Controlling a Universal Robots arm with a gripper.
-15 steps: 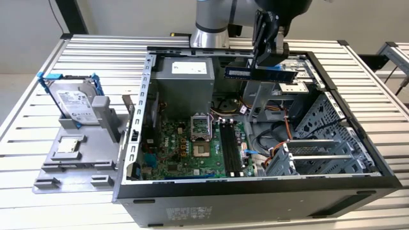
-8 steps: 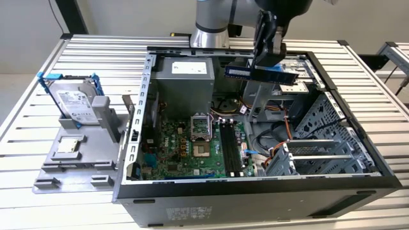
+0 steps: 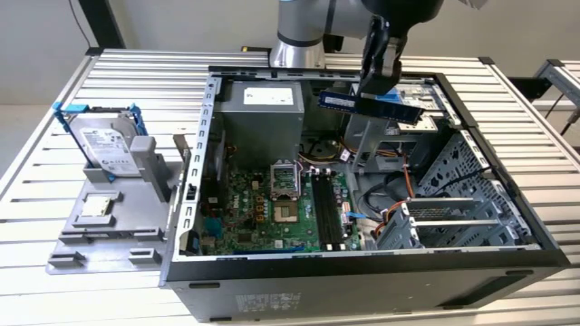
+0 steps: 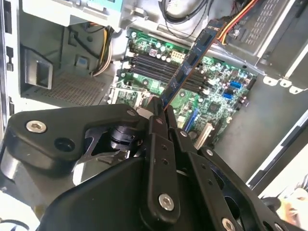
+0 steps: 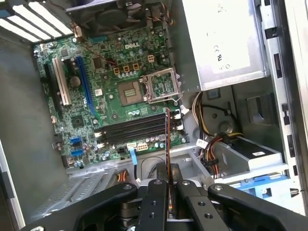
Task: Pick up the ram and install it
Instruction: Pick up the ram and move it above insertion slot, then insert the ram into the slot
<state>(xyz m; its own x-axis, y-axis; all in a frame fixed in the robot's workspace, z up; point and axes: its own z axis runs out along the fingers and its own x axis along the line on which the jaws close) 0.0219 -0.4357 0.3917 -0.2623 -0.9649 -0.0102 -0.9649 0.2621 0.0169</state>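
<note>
One arm hangs over an open computer case (image 3: 363,261) on a slatted table (image 3: 54,176). Its gripper (image 3: 376,92) has both fingers closed tight on the ram (image 3: 370,105), a slim dark stick with a white label. The ram is in the air, clear of everything, above the far part of the case and towards the exterior view's right, over the metal drive bay (image 3: 426,102).

In the exterior view the stick's long axis runs across, from left to right, and dips a little to the right. The black memory slots (image 3: 327,210) lie on the green motherboard (image 3: 263,217) on the case floor. They are lower than the ram, nearer, and slightly to the exterior view's left. Their long axis runs near to far, so ram and slots look crossed rather than lined up.

Both wrist views show the ram (image 5: 167,139) between the fingers with the slots (image 5: 130,130) well apart beyond it. All the slots look empty.
</note>
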